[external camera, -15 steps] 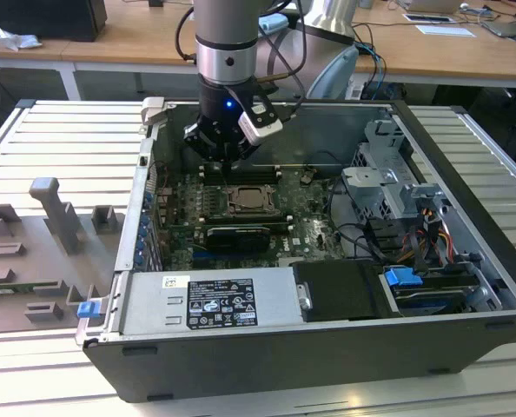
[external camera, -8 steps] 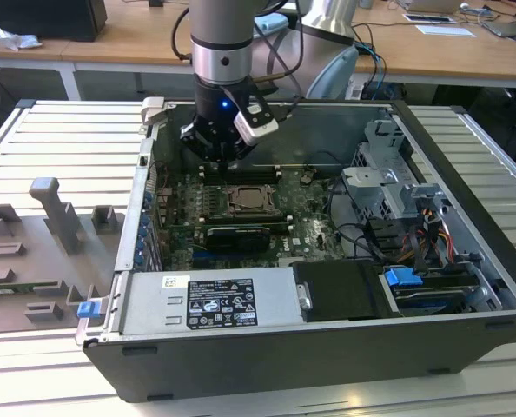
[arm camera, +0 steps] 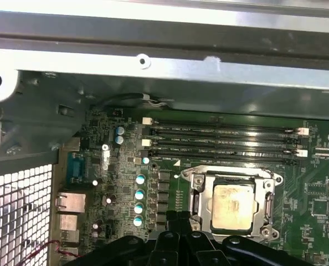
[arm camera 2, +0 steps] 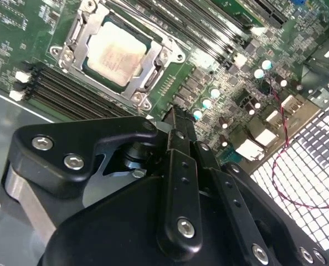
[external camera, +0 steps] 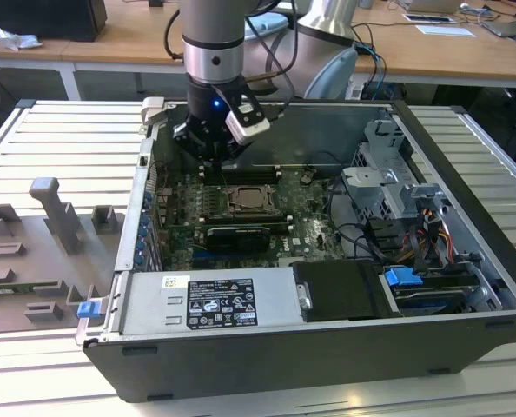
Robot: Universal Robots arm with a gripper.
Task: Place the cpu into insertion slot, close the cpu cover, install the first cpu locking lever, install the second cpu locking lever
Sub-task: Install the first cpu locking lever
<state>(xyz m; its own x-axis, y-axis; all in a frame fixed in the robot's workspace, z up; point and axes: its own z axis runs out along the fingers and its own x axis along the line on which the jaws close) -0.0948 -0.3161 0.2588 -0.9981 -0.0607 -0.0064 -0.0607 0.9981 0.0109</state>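
The cpu [arm camera 2: 116,52] [arm camera: 232,202], a pale silver-beige square, lies flat in its socket on the green motherboard [external camera: 306,226]. The cpu cover [arm camera 2: 147,76] [arm camera: 200,198], a silvery frame, is folded down around it, and the chip shows through its window. In the exterior view the cpu [external camera: 248,200] sits mid-board. My gripper [arm camera 2: 175,114] [arm camera: 178,218] hovers over the board beside the socket, toward the case's back wall, shut with nothing in it. In the exterior view the gripper [external camera: 208,159] is just behind the socket. How the locking levers stand I cannot tell.
Memory slots [arm camera: 225,141] run along the socket's far side. A black card [external camera: 237,234] lies in front of the socket. The power supply [external camera: 206,300], drive cage [external camera: 388,187] and cables [external camera: 414,234] fill the case's front and right. A grey fixture [external camera: 54,226] stands outside, on the exterior view's left.
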